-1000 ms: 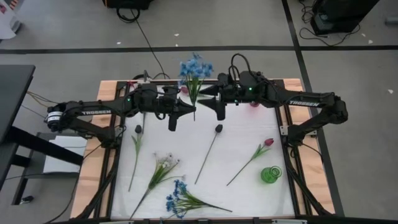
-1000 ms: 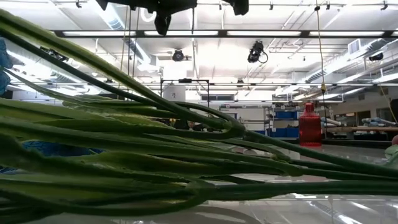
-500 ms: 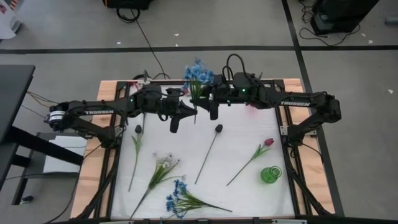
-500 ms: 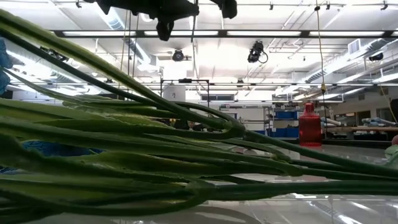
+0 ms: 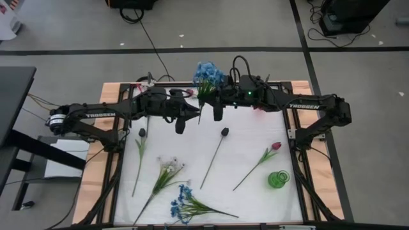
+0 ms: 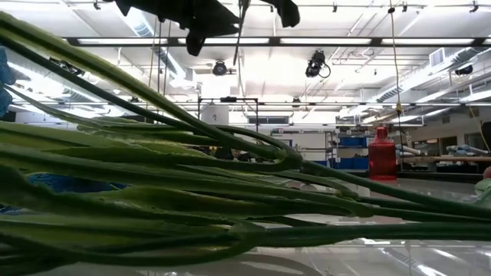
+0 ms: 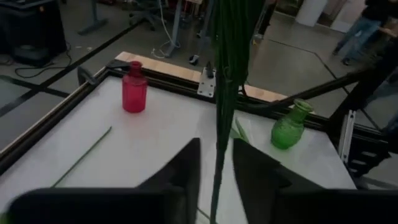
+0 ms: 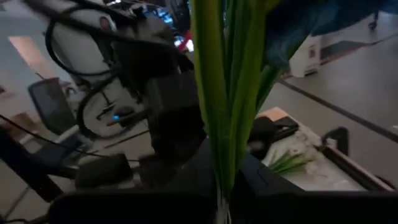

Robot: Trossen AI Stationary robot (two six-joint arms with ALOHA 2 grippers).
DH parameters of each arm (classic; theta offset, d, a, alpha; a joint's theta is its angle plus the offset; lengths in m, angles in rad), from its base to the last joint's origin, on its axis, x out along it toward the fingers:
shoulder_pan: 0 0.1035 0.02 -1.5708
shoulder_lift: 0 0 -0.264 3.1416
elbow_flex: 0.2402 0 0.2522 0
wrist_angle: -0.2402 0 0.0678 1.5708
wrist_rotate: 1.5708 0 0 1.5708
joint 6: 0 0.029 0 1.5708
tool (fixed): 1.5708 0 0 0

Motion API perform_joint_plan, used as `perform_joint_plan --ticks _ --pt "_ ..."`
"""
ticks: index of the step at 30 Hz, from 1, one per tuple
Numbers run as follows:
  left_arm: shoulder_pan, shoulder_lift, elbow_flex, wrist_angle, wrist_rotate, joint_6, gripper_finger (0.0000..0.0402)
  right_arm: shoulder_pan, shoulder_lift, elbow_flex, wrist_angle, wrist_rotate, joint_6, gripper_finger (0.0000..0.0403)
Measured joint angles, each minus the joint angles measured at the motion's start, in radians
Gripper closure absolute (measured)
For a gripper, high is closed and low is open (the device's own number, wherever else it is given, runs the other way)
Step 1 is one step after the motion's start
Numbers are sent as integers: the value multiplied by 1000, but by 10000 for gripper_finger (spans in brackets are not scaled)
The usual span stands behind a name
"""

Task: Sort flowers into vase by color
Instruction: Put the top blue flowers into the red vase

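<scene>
A blue flower [image 5: 206, 75] is held upright in the air over the far edge of the table [image 5: 255, 144], near its middle, between the two arms. The right gripper [image 5: 216, 110] is clamped on its green stems [image 8: 224, 112], which are seen pinched between its dark fingers [image 8: 186, 168] in the right wrist view. The left gripper [image 5: 181, 122] is set just beside it, fingers [image 7: 180, 177] parted, with the stems [image 7: 224, 93] running down through the gap between them and not pressed. On the table, a white flower [image 5: 167, 170] is laid near the near-left part, a second blue flower [image 5: 185, 203] at the near edge, a dark-budded stem [image 5: 139, 153] along the left side, another dark-budded stem [image 5: 216, 152] in the middle, and a red-pink bud [image 5: 263, 158] towards the right side. A green vase [image 5: 278, 179] is stood near the near-right corner, and a red vase [image 7: 134, 90] near the far-right corner. In the low view, green stems [image 6: 153, 199] lying close to the camera fill most of the picture.
</scene>
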State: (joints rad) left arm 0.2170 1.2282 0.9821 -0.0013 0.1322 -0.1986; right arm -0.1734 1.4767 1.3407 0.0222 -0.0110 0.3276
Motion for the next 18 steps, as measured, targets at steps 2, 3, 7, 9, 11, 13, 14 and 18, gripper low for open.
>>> perform_joint_plan --ticks 2,3,7,9,11,13,14,18 --pt "14 -29 0 -28 0 0 263 0 -14 0 -27 43 -18 385" --pt "23 -46 0 -54 0 1 250 0 -20 0 -46 69 -28 385" --pt "63 -127 0 -106 -1 3 211 2 -60 0 -127 206 -64 385" --pt "80 -172 0 -119 -1 4 198 2 -86 0 -187 304 -89 385" --pt "97 -215 0 -134 -1 5 190 3 -108 0 -244 407 -108 385" --pt "109 -257 0 -157 -1 8 186 3 -129 0 -310 500 -126 385" --pt "113 -278 0 -162 -1 9 185 1 -139 0 -332 538 -137 385" --pt "121 -337 0 -199 -1 10 185 -16 -181 -4 -433 649 -171 385"
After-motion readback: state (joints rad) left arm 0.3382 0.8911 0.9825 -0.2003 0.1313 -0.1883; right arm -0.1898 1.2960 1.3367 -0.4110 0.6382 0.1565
